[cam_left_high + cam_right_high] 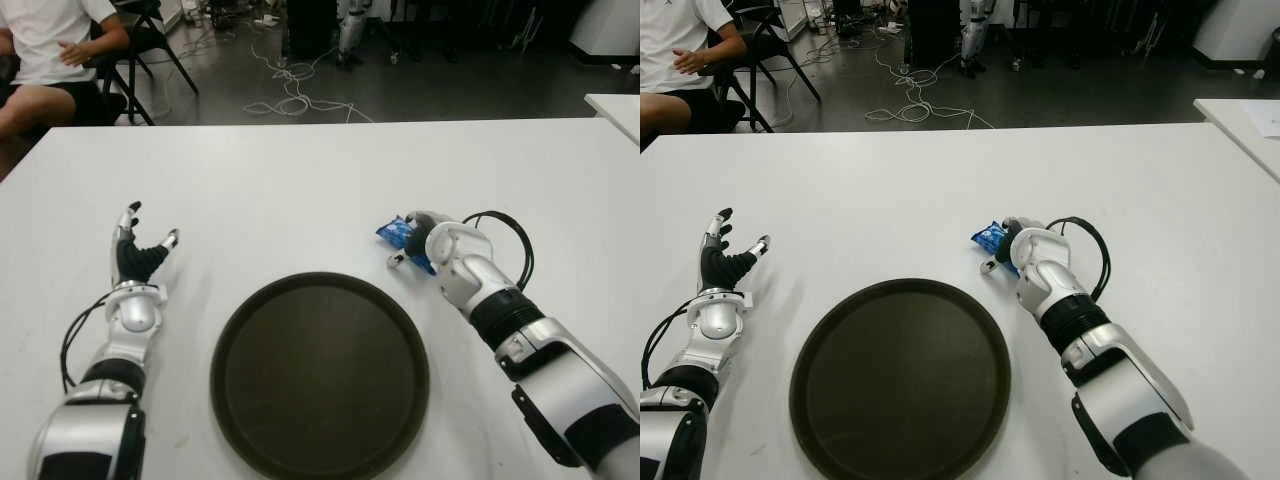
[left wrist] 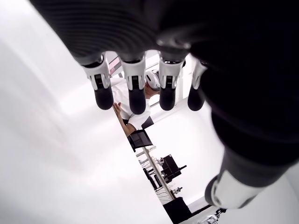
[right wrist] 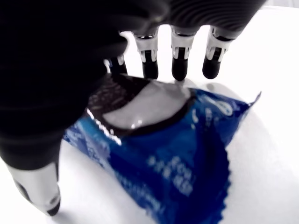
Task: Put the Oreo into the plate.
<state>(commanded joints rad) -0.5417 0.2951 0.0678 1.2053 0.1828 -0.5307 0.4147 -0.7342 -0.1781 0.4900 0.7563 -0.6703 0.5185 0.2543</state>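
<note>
The right hand (image 1: 425, 240) is reaching over the blue Oreo pack (image 3: 177, 154) on the white table (image 1: 300, 180), just beside the round dark plate (image 1: 320, 370), fingers curling around it. The left hand (image 1: 135, 255) is showing left of the plate, fingers spread.

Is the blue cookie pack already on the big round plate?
No, the Oreo pack lies on the white table under the right hand, beyond the plate's rim.
</note>
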